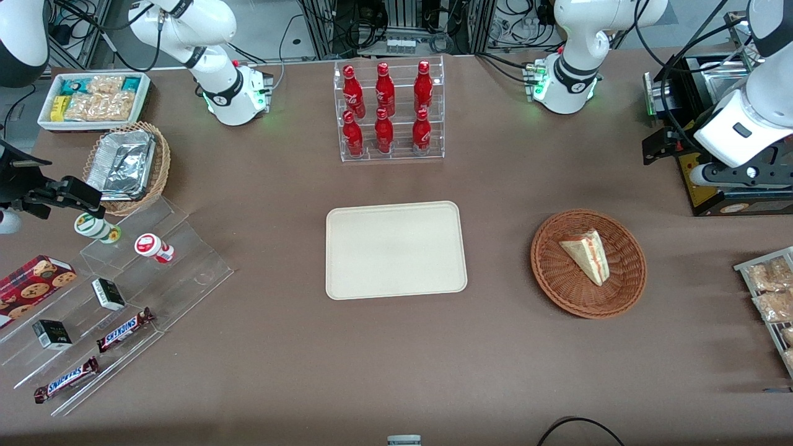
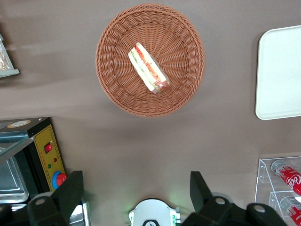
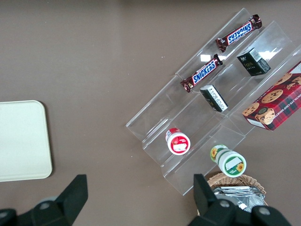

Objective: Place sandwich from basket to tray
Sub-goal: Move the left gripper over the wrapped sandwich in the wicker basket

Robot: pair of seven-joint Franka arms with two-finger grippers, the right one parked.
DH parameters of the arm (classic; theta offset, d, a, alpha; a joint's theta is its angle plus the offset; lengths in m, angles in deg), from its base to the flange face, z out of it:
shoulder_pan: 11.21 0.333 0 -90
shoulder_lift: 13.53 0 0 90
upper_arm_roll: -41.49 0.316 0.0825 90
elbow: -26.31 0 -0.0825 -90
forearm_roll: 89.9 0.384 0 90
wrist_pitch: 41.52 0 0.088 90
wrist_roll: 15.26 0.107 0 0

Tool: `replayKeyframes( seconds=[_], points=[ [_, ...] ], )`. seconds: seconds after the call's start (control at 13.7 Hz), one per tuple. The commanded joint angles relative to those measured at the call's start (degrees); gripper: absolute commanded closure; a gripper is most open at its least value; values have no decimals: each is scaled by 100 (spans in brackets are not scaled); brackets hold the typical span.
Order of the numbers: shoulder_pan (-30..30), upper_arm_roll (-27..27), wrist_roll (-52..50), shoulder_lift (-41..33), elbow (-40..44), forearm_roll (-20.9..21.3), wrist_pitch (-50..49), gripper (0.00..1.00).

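The sandwich (image 1: 587, 255), a pale triangular wedge with red and green filling at its edge, lies in the round reddish-brown wicker basket (image 1: 551, 272). Both show in the left wrist view: the sandwich (image 2: 148, 68) and the basket (image 2: 113, 89). The cream-beige tray (image 1: 395, 249) lies flat at the table's middle, bare; its edge shows in the left wrist view (image 2: 282, 70). My left gripper (image 1: 743, 176) hangs high above the table, farther from the front camera than the basket and toward the working arm's end. In the left wrist view the gripper (image 2: 135, 193) is wide open and holds nothing.
A black machine with a yellow panel (image 1: 706, 186) stands under the gripper. A clear rack of red bottles (image 1: 388, 110) stands farther back than the tray. Snack packets (image 1: 771, 291) lie at the working arm's end. A clear candy display (image 1: 118, 291) and a foil-tray basket (image 1: 127, 162) are at the parked arm's end.
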State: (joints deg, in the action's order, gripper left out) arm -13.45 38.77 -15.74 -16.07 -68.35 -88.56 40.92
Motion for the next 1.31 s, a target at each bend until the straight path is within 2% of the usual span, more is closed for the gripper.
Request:
replayKeyframes(
  seconds=[0.0, 0.22, 0.8, 1.24],
  points=[
    [-83, 88, -58, 25, 53, -221, -53, 0],
    [-74, 88, -58, 60, -25, -293, 105, 0],
    [-83, 88, -67, 104, -1193, -205, 1203, 0],
    [-92, 88, -111, 201, -2423, -187, 2898, 0]
  ],
)
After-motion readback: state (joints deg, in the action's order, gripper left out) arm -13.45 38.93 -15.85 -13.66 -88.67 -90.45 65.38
